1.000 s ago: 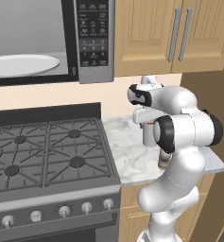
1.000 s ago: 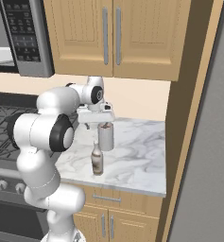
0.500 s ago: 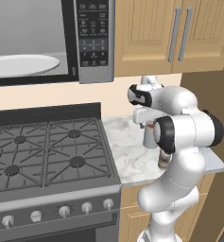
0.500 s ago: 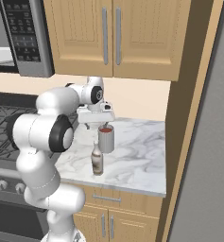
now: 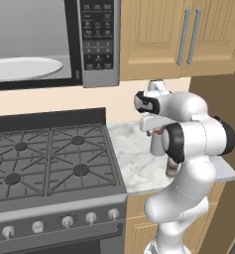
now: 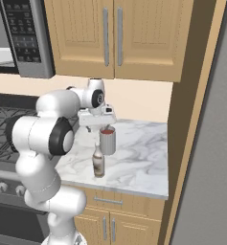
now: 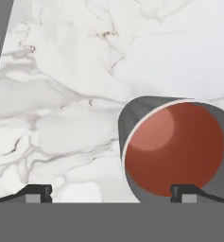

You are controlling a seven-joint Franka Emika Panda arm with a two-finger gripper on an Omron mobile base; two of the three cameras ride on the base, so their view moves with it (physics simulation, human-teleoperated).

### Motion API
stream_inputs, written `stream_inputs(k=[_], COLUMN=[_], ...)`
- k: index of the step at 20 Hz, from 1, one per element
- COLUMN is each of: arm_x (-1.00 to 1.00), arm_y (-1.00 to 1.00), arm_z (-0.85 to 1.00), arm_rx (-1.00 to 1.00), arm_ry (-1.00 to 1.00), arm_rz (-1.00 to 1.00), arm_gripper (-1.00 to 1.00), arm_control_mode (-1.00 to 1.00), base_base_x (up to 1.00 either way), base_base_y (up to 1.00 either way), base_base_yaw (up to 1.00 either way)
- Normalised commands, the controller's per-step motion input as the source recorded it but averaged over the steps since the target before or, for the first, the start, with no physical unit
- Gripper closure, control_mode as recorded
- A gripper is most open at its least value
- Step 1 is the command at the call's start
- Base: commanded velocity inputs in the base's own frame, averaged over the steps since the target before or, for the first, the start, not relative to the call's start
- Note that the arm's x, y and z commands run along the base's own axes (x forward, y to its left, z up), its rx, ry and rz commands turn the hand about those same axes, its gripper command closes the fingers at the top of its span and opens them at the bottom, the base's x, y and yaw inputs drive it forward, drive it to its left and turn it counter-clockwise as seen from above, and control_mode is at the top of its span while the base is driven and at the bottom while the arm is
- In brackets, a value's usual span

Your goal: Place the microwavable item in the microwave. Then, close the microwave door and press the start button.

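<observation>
Nearest to us on the white marbled stone counter (image 6: 139, 158) stands a small brown bottle with a white label (image 6: 98, 163), close to the front edge. Just behind it, and a little to its right, we see the plain grey cylindrical cup with reddish contents (image 6: 107, 140), upright on the same counter; in the hand view its red top (image 7: 174, 147) sits low and to the right. Directly above the cup hangs our two-finger gripper (image 6: 98, 125), pointing down with its fingers spread wide and nothing between them; one dark fingertip (image 7: 184, 192) lies over the cup's rim, the other (image 7: 37, 193) over bare marble. To the left of the counter is the black gas stove with iron grates (image 5: 44, 161). Farther off and higher on the left hangs the grey steel microwave (image 5: 96, 42), its cavity open to us, with the white round turntable plate (image 5: 22, 68) inside. Light wooden wall cabinets (image 6: 112, 33) hang above the counter.
</observation>
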Motion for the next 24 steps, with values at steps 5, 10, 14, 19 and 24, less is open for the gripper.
stream_inputs(k=[5,10,14,19,24], arm_x=[0.21,0.09,0.0,-0.05,-0.12], arm_y=[0.0,0.0,0.0,0.0,0.04], arm_z=[-0.34,-0.36,-0.43,-0.2,0.0], arm_rx=[0.0,0.0,0.0,0.0,-0.02], arm_ry=[0.01,0.03,0.06,0.02,-0.05], arm_rz=[0.02,0.04,0.05,0.03,0.01], arm_gripper=[-1.0,-1.0,1.0,1.0,1.0], arm_control_mode=[-1.0,-1.0,-1.0,-1.0,-1.0], base_base_x=[0.0,0.0,0.0,0.0,0.0], base_base_y=[0.0,0.0,0.0,0.0,0.0], base_base_yaw=[0.0,0.0,0.0,0.0,0.0])
